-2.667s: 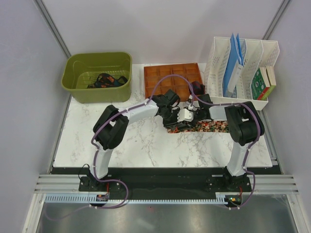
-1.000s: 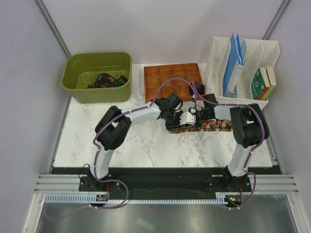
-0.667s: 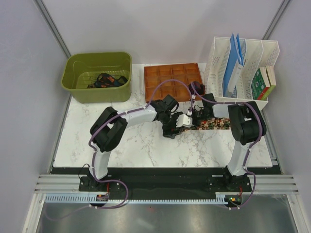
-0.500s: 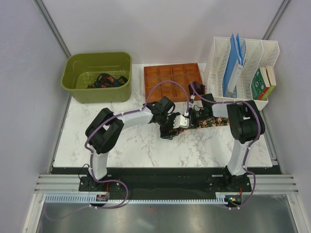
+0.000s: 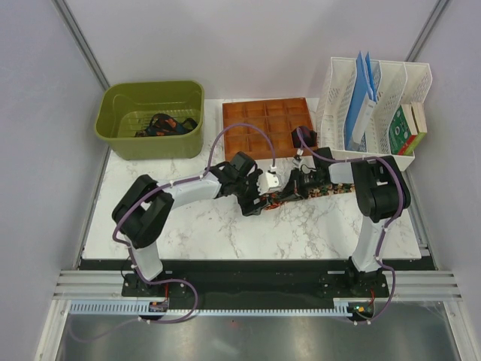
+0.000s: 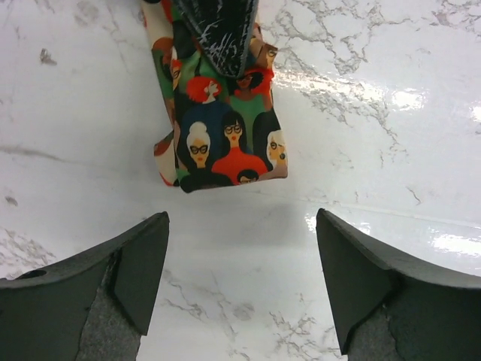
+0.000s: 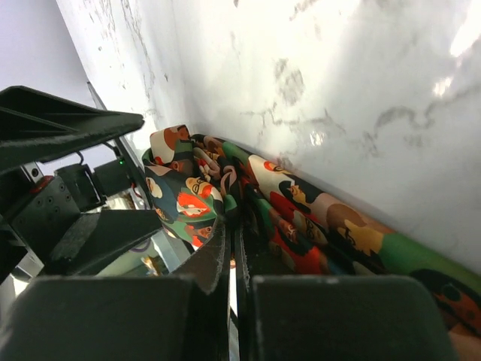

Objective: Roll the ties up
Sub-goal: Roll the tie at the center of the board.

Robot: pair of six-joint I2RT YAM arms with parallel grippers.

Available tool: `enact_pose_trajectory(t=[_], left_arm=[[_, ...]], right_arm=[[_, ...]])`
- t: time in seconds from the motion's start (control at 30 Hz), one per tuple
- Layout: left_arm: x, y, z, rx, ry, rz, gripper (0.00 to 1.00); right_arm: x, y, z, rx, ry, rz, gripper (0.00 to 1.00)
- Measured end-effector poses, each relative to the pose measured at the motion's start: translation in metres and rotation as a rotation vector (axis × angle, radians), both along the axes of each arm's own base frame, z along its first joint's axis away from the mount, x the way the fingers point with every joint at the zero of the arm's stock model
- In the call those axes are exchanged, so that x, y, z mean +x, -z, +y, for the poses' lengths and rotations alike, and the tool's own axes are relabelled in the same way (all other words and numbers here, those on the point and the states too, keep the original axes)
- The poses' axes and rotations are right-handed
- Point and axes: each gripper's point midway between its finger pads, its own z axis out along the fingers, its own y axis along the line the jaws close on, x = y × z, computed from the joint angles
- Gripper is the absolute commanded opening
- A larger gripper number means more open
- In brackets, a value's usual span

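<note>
Left gripper (image 6: 240,226) is spread wide and empty, just short of the folded end of the patterned tie (image 6: 222,143), which lies on the marble surface (image 6: 376,150). I see the right gripper (image 7: 229,242) pinched narrow on that fold. The strip trails toward 3 o'clock. At 11 o'clock, dark ties (image 5: 164,124) sit in the green bin (image 5: 150,144).

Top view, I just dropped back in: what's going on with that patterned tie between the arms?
The right hand is shut on the patterned tie, pinching a fold of it low over the marble table. The left hand is open and hovers just short of the tie's folded end, touching nothing. The rest lies flat as a strip toward the right arm, not yet rolled. The green bin holds other ties.
</note>
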Motion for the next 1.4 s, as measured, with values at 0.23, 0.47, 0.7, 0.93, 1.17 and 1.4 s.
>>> enact_pose_trajectory(t=[0.23, 0.47, 0.7, 0.93, 1.17, 1.4], left_arm=[[-0.008, 0.004, 0.006, -0.002, -0.077, 0.071, 0.86], [-0.005, 0.007, 0.003, -0.008, -0.068, 0.061, 0.81], [0.001, 0.017, -0.005, -0.002, -0.04, 0.066, 0.85], [0.007, 0.01, -0.02, -0.038, -0.012, 0.069, 0.81], [0.009, 0.019, -0.029, -0.016, 0.022, 0.086, 0.49], [0.006, 0.021, -0.027, 0.0, 0.123, 0.046, 0.4]], right_arm=[[-0.012, 0.0, 0.003, 0.022, 0.062, 0.048, 0.0], [-0.018, -0.002, 0.015, 0.027, 0.048, 0.066, 0.0], [-0.018, -0.002, 0.016, -0.019, 0.055, 0.049, 0.0], [-0.018, -0.001, 0.02, -0.021, 0.087, 0.082, 0.0], [-0.017, -0.001, 0.025, -0.014, 0.113, 0.104, 0.0], [-0.016, -0.003, 0.026, -0.023, 0.1, 0.082, 0.0]])
